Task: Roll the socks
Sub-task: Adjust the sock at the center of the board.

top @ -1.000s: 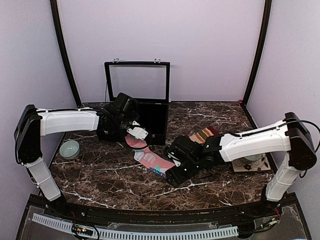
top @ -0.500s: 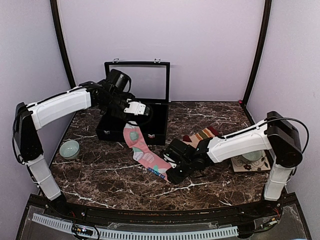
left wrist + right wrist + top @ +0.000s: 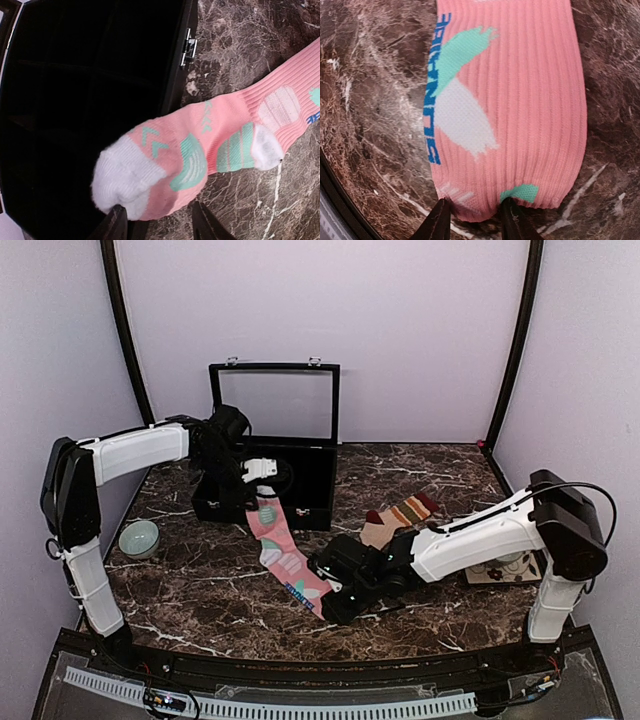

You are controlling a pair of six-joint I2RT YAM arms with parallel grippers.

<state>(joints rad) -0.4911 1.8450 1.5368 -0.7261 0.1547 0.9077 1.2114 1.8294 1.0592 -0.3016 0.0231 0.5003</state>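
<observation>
Top external view: the pink sock [image 3: 285, 555] slopes down to the tabletop [image 3: 200, 600] from its toe end, raised over the case's front rim. Its long axis runs diagonally from the black case [image 3: 300, 475] at the back left down toward the middle of the near edge. The left gripper [image 3: 262, 472] is at the toe end, beside the case. The right gripper [image 3: 328, 608] is at the cuff end and is the nearer arm for starting a roll from the cuff. The tan striped sock [image 3: 400, 513] lies apart, toward the right edge, and neither arm touches it.

Left wrist view: the pale toe [image 3: 122, 182] overlaps the case rim, and the sock runs away up and to the right. The fingers [image 3: 117, 222] stand apart with the toe's edge between them. Whether they pinch it cannot be told. Only mint chevrons and patches show, with no readable writing.

Right wrist view: the cuff hem [image 3: 485, 207] sits between the fingers [image 3: 440, 222], and the sock extends straight ahead of them. The jaws are partly closed around the hem, but a firm grip cannot be confirmed. Blue lettering [image 3: 434, 115] runs along the sock's left edge and is not reliably legible.
</observation>
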